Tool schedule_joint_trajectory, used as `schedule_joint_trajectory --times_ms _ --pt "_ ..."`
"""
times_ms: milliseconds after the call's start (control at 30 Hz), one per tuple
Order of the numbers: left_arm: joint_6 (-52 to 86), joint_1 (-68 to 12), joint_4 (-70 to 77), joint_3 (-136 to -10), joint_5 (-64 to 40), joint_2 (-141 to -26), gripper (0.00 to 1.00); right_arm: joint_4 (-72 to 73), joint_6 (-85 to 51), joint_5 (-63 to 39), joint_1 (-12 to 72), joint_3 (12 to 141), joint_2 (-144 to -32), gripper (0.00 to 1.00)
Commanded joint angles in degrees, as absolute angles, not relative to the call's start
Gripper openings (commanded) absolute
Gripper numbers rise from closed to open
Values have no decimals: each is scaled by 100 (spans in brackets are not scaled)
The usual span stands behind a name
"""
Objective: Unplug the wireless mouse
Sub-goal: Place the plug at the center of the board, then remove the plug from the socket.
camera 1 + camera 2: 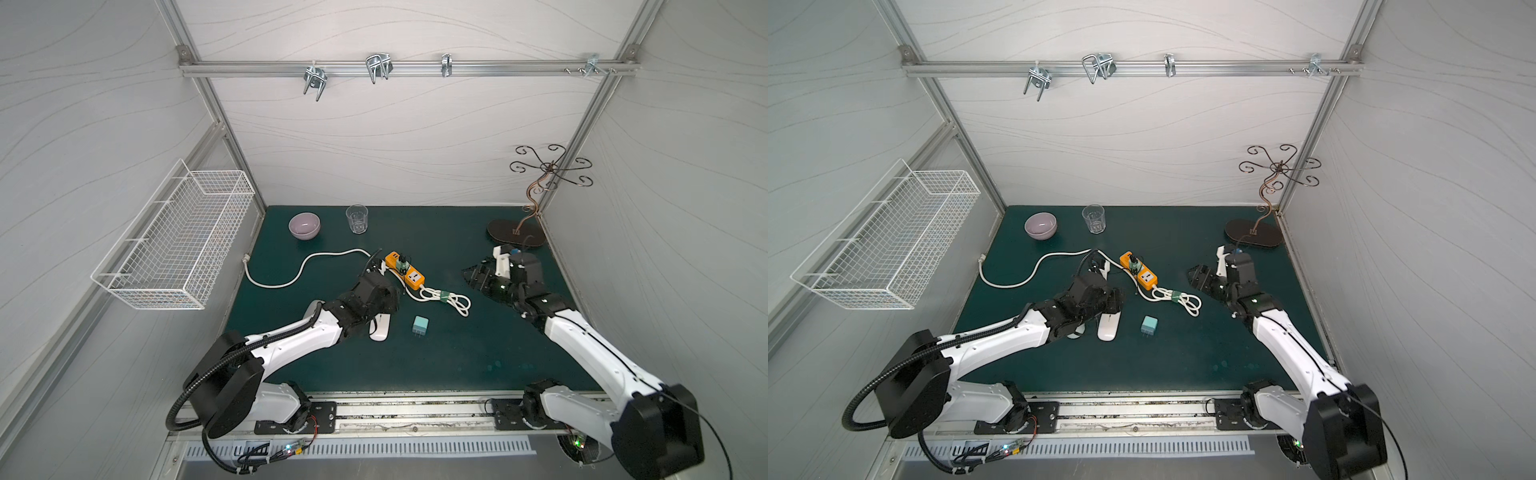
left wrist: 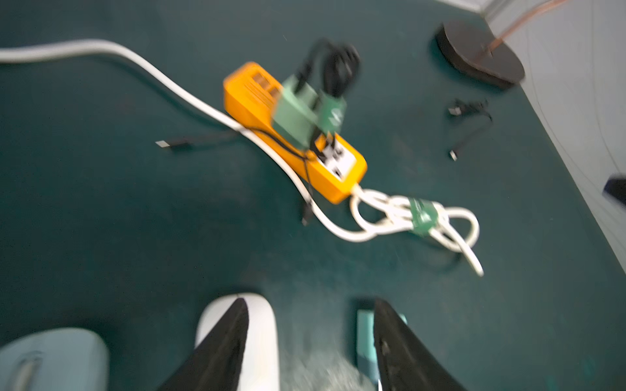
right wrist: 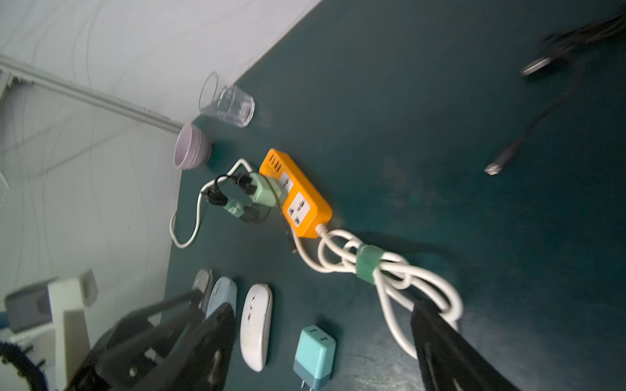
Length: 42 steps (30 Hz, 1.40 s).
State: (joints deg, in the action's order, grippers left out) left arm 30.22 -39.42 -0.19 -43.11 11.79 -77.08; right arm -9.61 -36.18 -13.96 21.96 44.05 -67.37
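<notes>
while the left gripper (image 2: 310,303) hung open and empty over it, the white wireless mouse (image 1: 380,330) lay just below centre in both top views; right gripper (image 3: 323,304) open, empty.

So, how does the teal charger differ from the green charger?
The teal charger lies loose on the mat, prongs bare; the green charger is plugged into the orange power strip. The teal charger's ports are empty; the green charger has a black cable plugged in. The teal charger is two-toned, darker near the prongs; the green charger is one pale green. Both are small boxy wall chargers.
</notes>
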Motion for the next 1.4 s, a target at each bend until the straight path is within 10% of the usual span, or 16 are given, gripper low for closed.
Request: schedule_joint_trajectory --times_ms 0,233,1167,1367 --pt "2716 -3352 58 -4659 1396 -7856 62 -1114 -2688 -1663 2750 5204 -7506 81" --pt "2679 -2151 139 -5927 -6 -9115 51 -1116 -1268 -1406 3297 6266 -9018 80" --pt "3250 -1679 612 -8522 -2639 -12396 43 -658 1066 -489 3885 8206 -11616 74" --pt "3285 -1679 690 -8560 -2807 -12471 44 -879 990 38 4001 8538 -11935 45"
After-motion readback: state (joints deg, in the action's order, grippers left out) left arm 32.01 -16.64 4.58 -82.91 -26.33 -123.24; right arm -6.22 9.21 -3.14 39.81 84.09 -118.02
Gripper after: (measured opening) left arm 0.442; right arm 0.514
